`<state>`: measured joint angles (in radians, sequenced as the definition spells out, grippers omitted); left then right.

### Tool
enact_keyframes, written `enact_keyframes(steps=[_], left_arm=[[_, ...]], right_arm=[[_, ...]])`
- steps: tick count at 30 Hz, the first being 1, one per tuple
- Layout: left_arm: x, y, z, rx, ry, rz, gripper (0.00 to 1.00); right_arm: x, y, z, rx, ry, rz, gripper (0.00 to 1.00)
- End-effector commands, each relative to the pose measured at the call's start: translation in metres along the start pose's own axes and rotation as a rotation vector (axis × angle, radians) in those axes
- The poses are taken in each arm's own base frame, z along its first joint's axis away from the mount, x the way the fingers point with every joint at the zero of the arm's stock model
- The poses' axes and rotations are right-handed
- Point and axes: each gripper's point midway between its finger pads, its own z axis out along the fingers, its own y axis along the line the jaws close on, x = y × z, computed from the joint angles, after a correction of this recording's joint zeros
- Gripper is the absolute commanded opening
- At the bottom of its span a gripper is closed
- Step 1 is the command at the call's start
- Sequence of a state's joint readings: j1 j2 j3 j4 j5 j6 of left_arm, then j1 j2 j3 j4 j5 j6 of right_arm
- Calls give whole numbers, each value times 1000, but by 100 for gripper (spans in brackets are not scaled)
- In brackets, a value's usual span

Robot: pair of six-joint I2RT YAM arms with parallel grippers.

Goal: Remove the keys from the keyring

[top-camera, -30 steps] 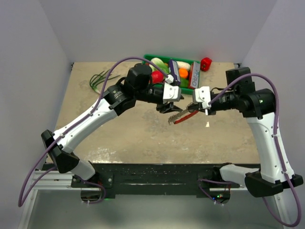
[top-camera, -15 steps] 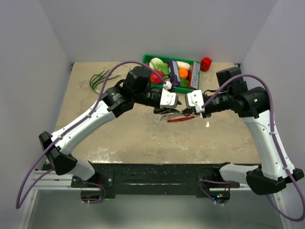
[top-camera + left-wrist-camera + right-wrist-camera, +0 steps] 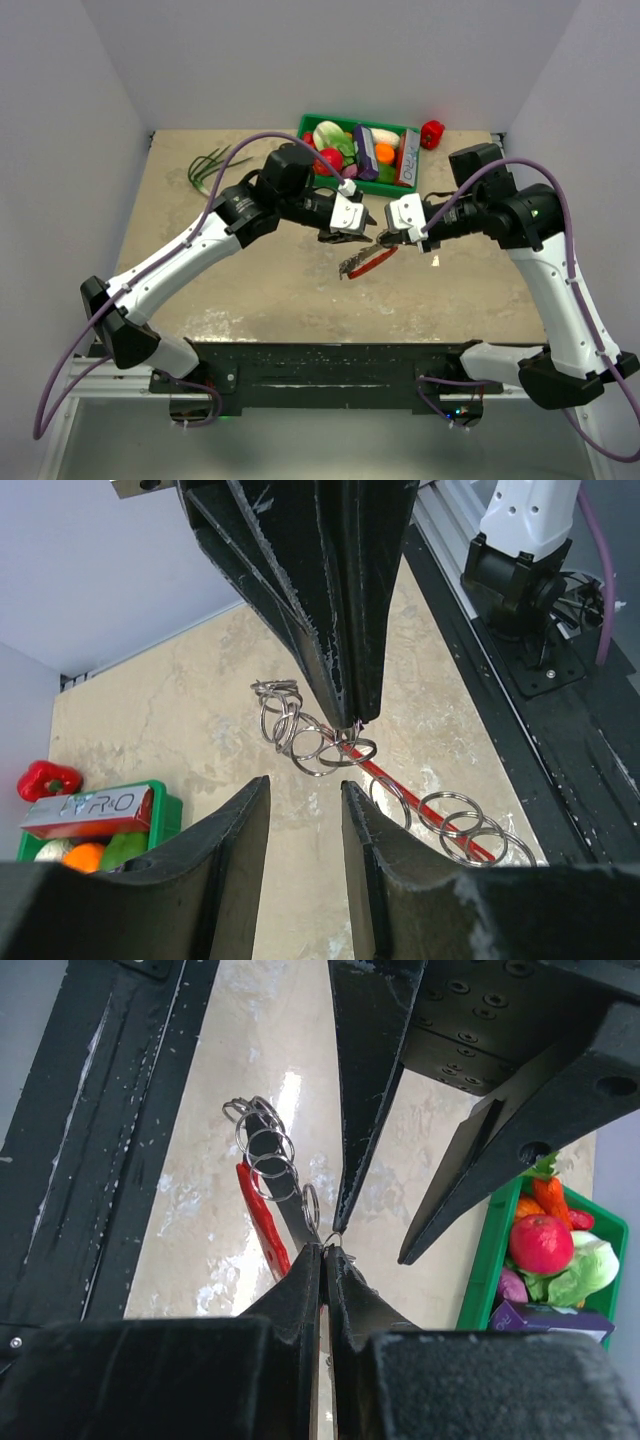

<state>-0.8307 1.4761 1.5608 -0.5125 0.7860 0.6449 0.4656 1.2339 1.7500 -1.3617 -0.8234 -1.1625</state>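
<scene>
R end effector [image 3: 325,1249] pinches keyring [image 3: 264,1143], L end effector [image 3: 304,792] spread beside it, empty; nothing looks freed yet, task's barely begun.

Left hand [image 3: 358,231] and right hand [image 3: 383,240] tip to tip, keyring [image 3: 361,264] dangling between

Top external: fixed high behind arm bases, looking down and forward, far enough back to take in whole table [image 3: 250,290]. Left wrist: close, aimed past left gripper [image 3: 305,790] toward right arm base. Right wrist: close, aimed past right gripper [image 3: 325,1250] at left gripper. All 3 share keyring [image 3: 352,266], green bin [image 3: 352,119].
</scene>
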Motion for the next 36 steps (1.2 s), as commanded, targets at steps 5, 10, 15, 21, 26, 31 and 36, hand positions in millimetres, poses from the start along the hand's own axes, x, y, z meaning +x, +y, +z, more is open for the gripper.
enact_keyframes(steps=[5, 10, 15, 21, 26, 31, 36], left_arm=[[-23, -17, 3, 141, -112, 32, 40], [-27, -29, 3, 211, -147, 33, 40], [-32, -31, 2, 228, -162, 26, 37], [-35, -27, 4, 217, -169, 12, 28], [-35, -25, 5, 212, -168, 7, 19], [-35, -23, 6, 202, -166, 2, 5], [-36, -24, 4, 200, -166, -7, 0]], right_arm=[[-7, 22, -1, -48, -32, 20, 0], [-5, 21, -1, -46, -20, 15, 0], [-4, 22, -2, -42, -13, 11, 0], [-4, 21, -2, -42, -9, 11, 0], [-3, 21, -2, -40, -8, 8, 0], [-3, 22, -2, -39, -6, 8, 0], [-4, 21, -3, -37, -10, 3, 0]])
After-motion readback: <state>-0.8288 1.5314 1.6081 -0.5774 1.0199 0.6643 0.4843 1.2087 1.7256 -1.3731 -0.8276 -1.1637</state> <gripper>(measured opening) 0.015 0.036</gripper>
